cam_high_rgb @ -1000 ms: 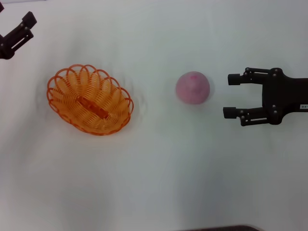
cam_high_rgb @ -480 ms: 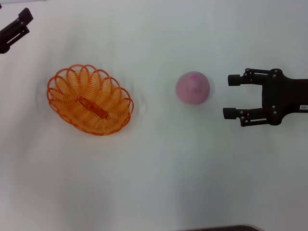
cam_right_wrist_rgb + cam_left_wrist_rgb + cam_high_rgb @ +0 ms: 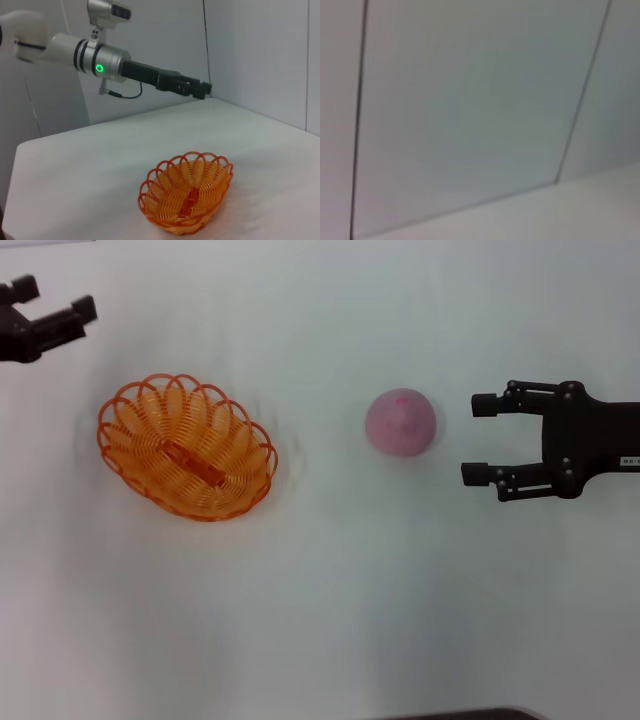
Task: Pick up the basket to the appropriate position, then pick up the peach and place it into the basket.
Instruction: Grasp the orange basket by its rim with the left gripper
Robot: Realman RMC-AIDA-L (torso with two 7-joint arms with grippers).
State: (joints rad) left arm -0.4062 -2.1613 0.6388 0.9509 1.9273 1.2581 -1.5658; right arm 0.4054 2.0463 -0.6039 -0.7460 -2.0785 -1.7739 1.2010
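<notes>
The orange wire-weave basket (image 3: 232, 462) sits empty on the white table at the left in the head view, and it also shows in the right wrist view (image 3: 161, 192). The pink peach (image 3: 400, 422) rests on the table to its right; it does not show in the right wrist view. My right gripper (image 3: 478, 439) is open and empty, just right of the peach and pointing at it. My left gripper (image 3: 55, 298) is open and empty at the far left corner, above and behind the basket. It also shows in the right wrist view (image 3: 199, 89).
The white table (image 3: 330, 590) spreads bare around both things. The left wrist view shows grey wall panels (image 3: 470, 110) and a strip of the white table. My left arm (image 3: 100, 62) reaches over the table's far side, with walls behind.
My left gripper has swung round from pointing up and away to pointing right, and has shifted a little to the right. The right gripper, peach and basket have not moved.
</notes>
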